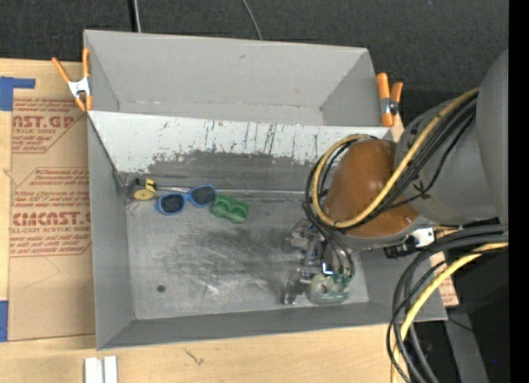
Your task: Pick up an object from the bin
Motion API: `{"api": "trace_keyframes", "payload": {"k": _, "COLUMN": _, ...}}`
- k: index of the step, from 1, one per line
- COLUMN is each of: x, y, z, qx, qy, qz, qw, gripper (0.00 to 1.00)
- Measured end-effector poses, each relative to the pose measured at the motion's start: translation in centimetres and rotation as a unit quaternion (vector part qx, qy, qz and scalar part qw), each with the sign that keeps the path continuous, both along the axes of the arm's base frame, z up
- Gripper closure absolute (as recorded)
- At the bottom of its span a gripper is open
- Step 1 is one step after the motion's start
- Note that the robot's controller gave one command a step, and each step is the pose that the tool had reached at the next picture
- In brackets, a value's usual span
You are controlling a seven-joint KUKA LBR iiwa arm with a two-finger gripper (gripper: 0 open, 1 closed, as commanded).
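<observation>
My gripper (307, 278) is low over the bin floor near the front right corner, below the orange wrist cover. Beside its fingers, to the right, lies a small greenish, partly clear thing (335, 289), touching or nearly touching the gripper; whether it sits between the fingers I cannot tell. Along the back of the floor, far to the left of the gripper, lie a green ridged piece (230, 208), a pair of blue toy glasses (186, 199) and a small yellow thing (145, 191).
The bin's sloped back wall rises behind the three small things. The arm and its looped cables come in from the right and cover the bin's right side.
</observation>
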State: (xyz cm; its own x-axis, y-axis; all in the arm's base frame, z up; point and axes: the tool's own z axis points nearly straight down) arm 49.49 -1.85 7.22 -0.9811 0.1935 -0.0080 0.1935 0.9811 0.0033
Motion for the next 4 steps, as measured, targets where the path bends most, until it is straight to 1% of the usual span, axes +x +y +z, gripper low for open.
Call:
{"api": "trace_keyframes", "payload": {"k": 1, "x": 1.8, "y": -9.0, "z": 0.1, "qx": -0.002, "qy": 0.0020, "qz": 0.019, "qw": 0.9998, "gripper": 0.00}}
{"api": "trace_keyframes", "payload": {"k": 2, "x": 1.8, "y": -8.6, "z": 0.3, "qx": -0.001, "qy": 0.0015, "qz": 0.021, "qw": 0.9998, "gripper": 1.00}}
{"api": "trace_keyframes", "payload": {"k": 3, "x": 1.7, "y": -8.6, "z": 0.1, "qx": 0.000, "qy": 0.0042, "qz": 0.021, "qw": 0.9998, "gripper": 0.00}}
{"api": "trace_keyframes", "payload": {"k": 4, "x": -0.7, "y": -12.8, "z": 0.0, "qx": -0.001, "qy": -0.0005, "qz": -0.010, "qw": 0.9999, "gripper": 0.00}}
